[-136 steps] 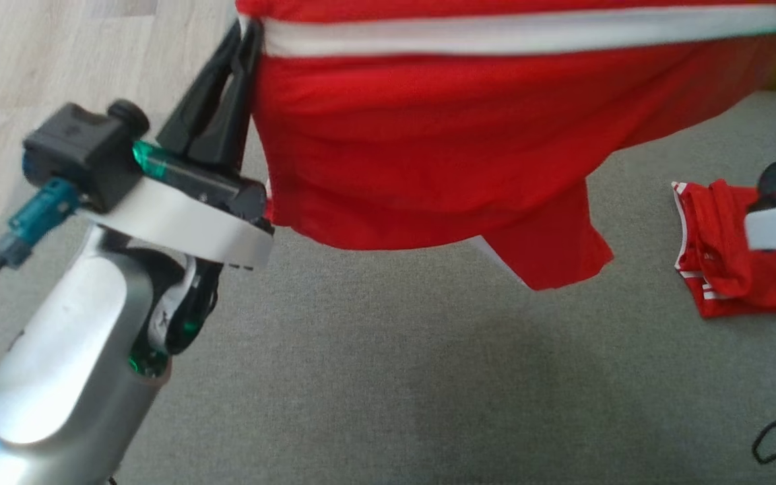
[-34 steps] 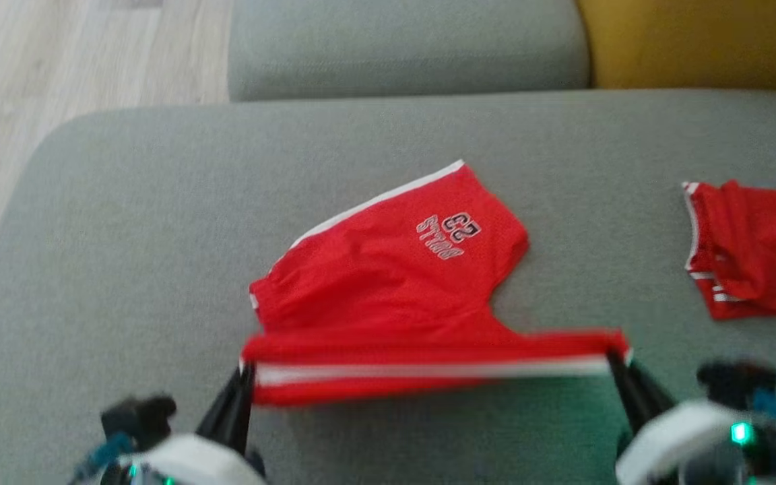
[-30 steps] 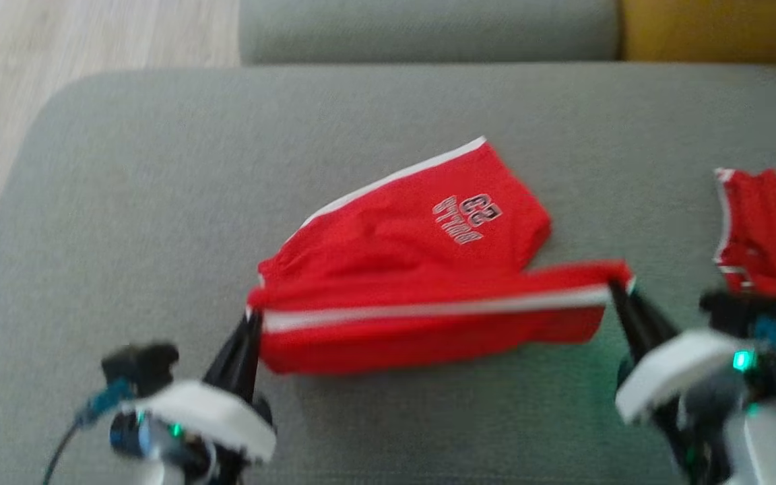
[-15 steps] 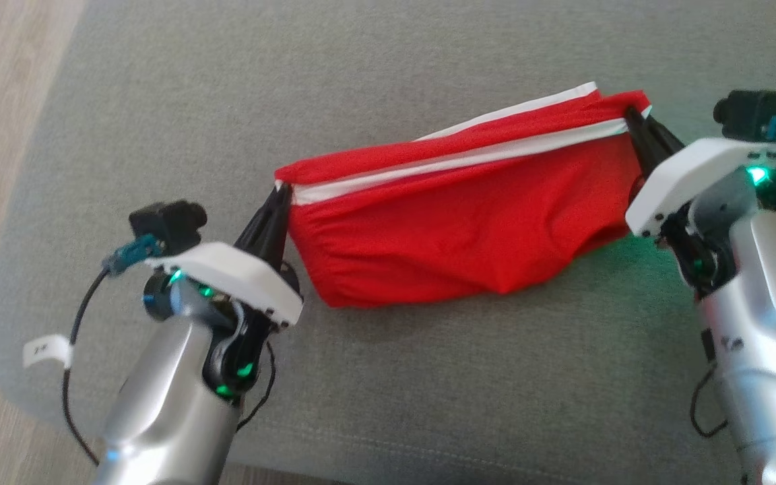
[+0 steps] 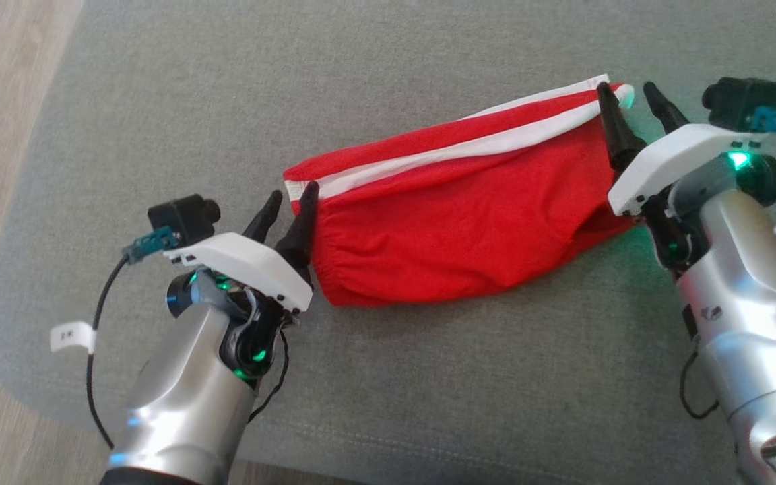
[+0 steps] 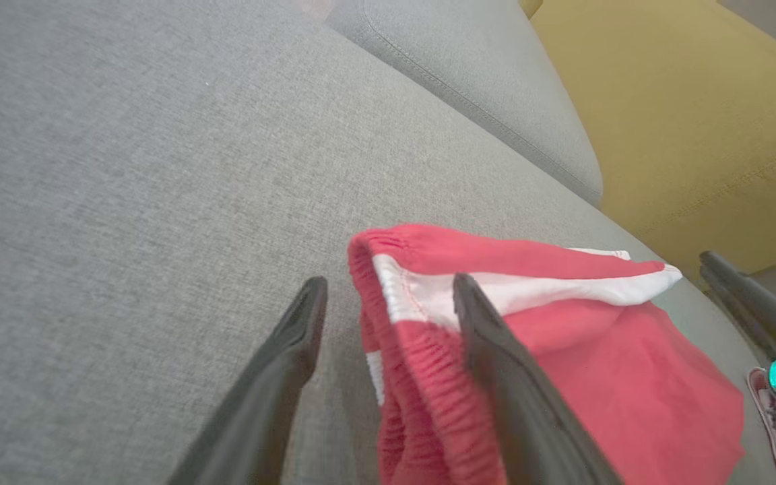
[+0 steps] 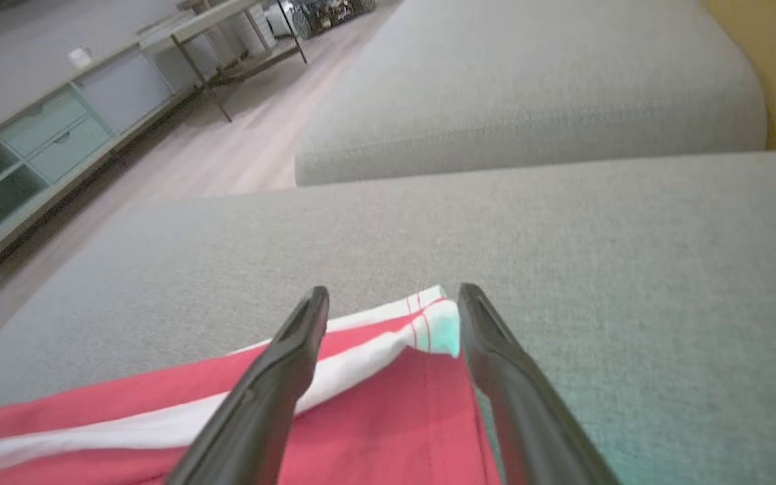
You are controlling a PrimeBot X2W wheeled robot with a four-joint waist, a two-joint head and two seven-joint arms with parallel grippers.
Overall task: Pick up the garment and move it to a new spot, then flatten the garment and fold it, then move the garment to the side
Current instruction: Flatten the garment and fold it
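Red shorts [image 5: 455,222] lie on the grey sofa cushion [image 5: 395,377] between left gripper [image 5: 292,195] and right gripper [image 5: 627,91] — both with jaws spread, one at each end of the white-striped edge.

Under and ahead of the left gripper [image 6: 389,281], a grey sofa seat [image 6: 125,168], with a grey back cushion [image 6: 496,87] farther ahead and a yellow cushion [image 6: 684,121] ahead to the right. Ahead of the right gripper [image 7: 395,291] and to its left, pale wood floor [image 7: 240,155], and well beyond it a low cabinet [image 7: 44,135] with drawers and a thin-legged table [image 7: 192,23].
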